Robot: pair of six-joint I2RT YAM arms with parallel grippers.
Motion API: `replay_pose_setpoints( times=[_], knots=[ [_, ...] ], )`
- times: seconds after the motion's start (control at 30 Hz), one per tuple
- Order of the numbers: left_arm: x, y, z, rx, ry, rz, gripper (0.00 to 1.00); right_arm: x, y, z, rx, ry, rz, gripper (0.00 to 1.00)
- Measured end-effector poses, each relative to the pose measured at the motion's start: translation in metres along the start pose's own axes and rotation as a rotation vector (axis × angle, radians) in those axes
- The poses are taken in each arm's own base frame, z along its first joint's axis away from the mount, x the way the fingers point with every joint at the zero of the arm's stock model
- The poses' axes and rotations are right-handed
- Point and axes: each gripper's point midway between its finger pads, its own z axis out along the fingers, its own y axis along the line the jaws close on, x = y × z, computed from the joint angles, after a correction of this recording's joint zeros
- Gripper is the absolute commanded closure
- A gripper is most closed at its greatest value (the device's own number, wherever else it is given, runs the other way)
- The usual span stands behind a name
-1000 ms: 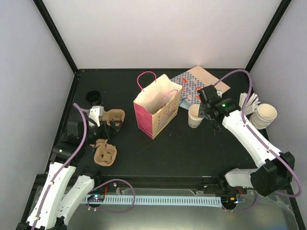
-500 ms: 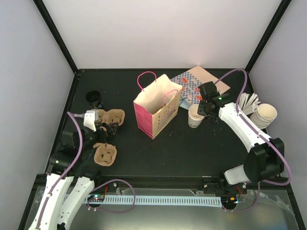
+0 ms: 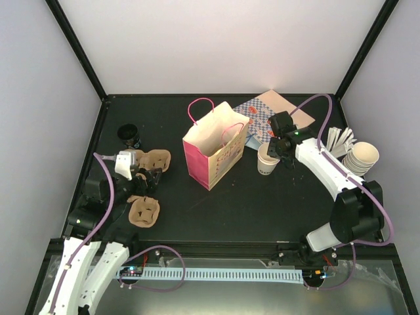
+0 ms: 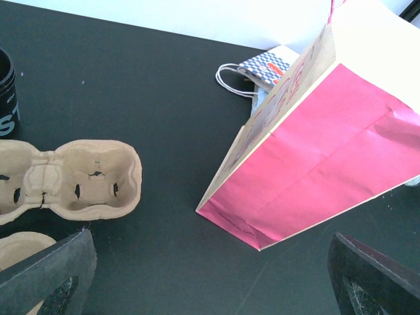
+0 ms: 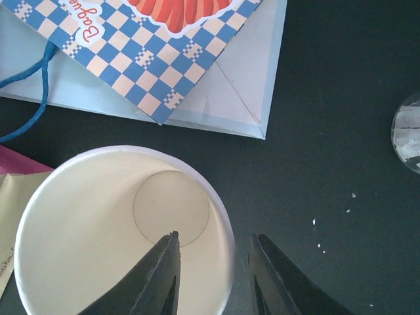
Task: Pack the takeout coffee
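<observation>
The takeout coffee (image 3: 266,161) is a small white paper cup standing upright just right of the pink bag (image 3: 215,147). My right gripper (image 3: 276,152) is over its right rim. In the right wrist view the cup (image 5: 98,216) shows its cream inside, and the gripper (image 5: 215,236) straddles the cup wall, one finger inside and one outside. A dark gap still shows between the outer finger and the rim. My left gripper (image 3: 147,176) hangs wide open over the table at the left, with the pink bag (image 4: 328,157) ahead of it and nothing between its fingers (image 4: 46,275).
Two cardboard cup carriers (image 3: 155,159) (image 3: 144,211) lie at the left, with a small black cup (image 3: 128,134) behind them. A flat checkered bag (image 3: 269,115) lies behind the coffee. A stack of cream cups (image 3: 361,157) stands at the right edge.
The right jaws have narrowed around the cup wall and the gripper has shifted slightly left and back. The left wrist swung a little earlier, then held still.
</observation>
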Motion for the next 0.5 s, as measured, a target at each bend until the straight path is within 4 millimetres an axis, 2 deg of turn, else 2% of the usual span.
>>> replay_pose_setpoints(
  times=[0.23, 0.4, 0.5],
  knots=[
    [-0.0008, -0.0002, 0.0002, 0.001, -0.003, 0.018, 0.01, -0.0022, 0.0019, 0.0003, -0.007, -0.008, 0.006, 0.78],
    [-0.0001, 0.0005, 0.0023, -0.002, 0.005, 0.023, 0.01, -0.0022, 0.0025, 0.0003, -0.011, -0.008, 0.011, 0.79],
    [-0.0003, 0.0004, 0.0023, -0.001, 0.005, 0.026, 0.01, -0.0021, 0.0028, 0.0007, -0.012, -0.008, 0.013, 0.86]
  ],
)
